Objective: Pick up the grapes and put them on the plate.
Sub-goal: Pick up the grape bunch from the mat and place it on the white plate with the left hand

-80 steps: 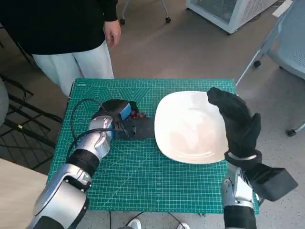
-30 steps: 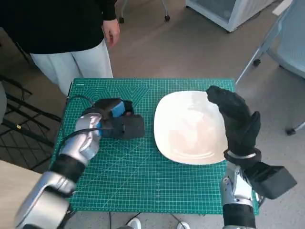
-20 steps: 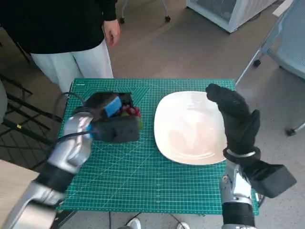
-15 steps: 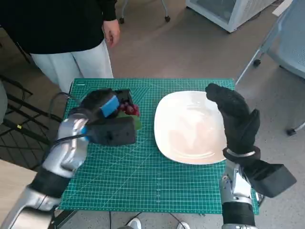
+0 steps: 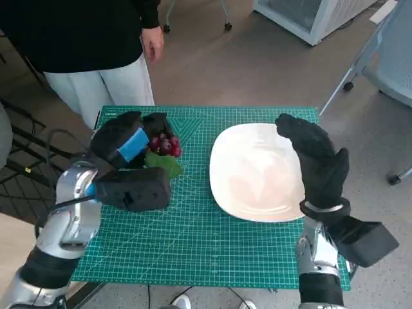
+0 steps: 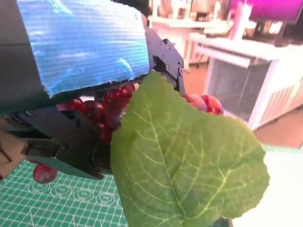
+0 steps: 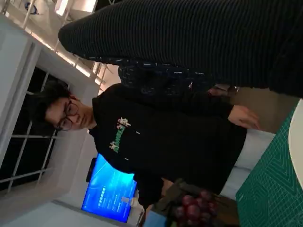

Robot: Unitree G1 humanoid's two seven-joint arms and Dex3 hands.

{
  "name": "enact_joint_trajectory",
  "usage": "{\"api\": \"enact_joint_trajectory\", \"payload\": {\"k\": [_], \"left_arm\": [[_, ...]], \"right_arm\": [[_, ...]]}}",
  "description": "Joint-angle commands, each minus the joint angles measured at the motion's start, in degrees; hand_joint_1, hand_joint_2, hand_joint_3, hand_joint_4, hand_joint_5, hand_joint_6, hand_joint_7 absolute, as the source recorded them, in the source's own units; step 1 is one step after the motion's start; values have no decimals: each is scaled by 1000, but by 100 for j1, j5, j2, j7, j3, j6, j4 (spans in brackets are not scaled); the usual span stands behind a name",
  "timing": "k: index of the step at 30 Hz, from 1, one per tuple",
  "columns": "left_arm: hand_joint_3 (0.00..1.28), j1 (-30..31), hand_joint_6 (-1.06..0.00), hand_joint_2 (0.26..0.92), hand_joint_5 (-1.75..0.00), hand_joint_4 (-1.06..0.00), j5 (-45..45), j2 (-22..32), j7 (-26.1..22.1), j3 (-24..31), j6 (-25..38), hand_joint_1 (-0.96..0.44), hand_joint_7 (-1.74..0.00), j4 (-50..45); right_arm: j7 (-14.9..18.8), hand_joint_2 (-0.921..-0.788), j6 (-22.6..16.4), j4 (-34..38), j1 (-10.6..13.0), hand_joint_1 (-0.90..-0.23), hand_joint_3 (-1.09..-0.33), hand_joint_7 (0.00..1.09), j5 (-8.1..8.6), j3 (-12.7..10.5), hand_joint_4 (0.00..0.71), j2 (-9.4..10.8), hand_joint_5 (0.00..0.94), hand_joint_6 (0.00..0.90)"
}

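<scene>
At the left of the head view our left hand (image 5: 125, 143) grips the grapes (image 5: 162, 143), its black fingers (image 6: 71, 142) wrapped around the red cluster, with a big green leaf (image 5: 165, 164) hanging from the bunch on the side toward the plate. The bunch looks lifted off the green mat (image 5: 193, 244), near the frame's upper left, and is not yet over the plate (image 5: 257, 170), which sits right of centre. We judge the main risk to be loose fruit: in the left wrist view one grape (image 6: 45, 173) hangs low, apart from the rest, and a quick swing could shake it off onto the mat. The leaf also hides much of the hold, so we cannot tell how firmly the stem is caught; a weak pinch could let the whole bunch slide out on the way across. At the right, our right hand (image 5: 317, 159) hovers over the plate's right edge, gloved fingers spread and holding nothing; it is well clear of the rim and does not touch the plate. A person (image 5: 84, 38) stands at the top left.
</scene>
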Motion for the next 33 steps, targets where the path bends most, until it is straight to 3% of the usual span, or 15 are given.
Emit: {"api": "enact_joint_trajectory", "payload": {"k": [1, 12, 22, 29, 33], "left_arm": [[171, 47, -541, 921, -1322, -534, 29, -26, -28, 39, 5, 4, -1274, -191], [118, -350, -581, 921, -1317, -647, 127, -405, -262, -300, 156, 4, -1090, -102], [132, -1332, -573, 921, -1355, -626, 395, -973, -499, -944, 52, 2, -1086, 494], [162, -2059, -614, 921, -1487, -528, 520, -1433, -606, -1324, 7, 4, -1016, 1107], [170, -2160, -619, 921, -1513, -503, 541, -1504, -597, -1355, -24, 4, -1012, 1248]], "right_arm": [[68, -921, 70, 100, 75, -665, -711, 426, 71, -32, 450, 13, 1, 49], [163, -921, 169, 37, 92, -670, -708, 427, 192, -98, 451, -40, 2, 48], [163, -921, 191, -70, 167, -671, -698, 421, 218, -158, 455, -100, 3, 53], [161, -921, 206, -97, 208, -665, -691, 409, 240, -258, 456, -189, 3, 62], [168, -921, 211, -95, 209, -662, -690, 401, 240, -279, 456, -196, 3, 68]]}}
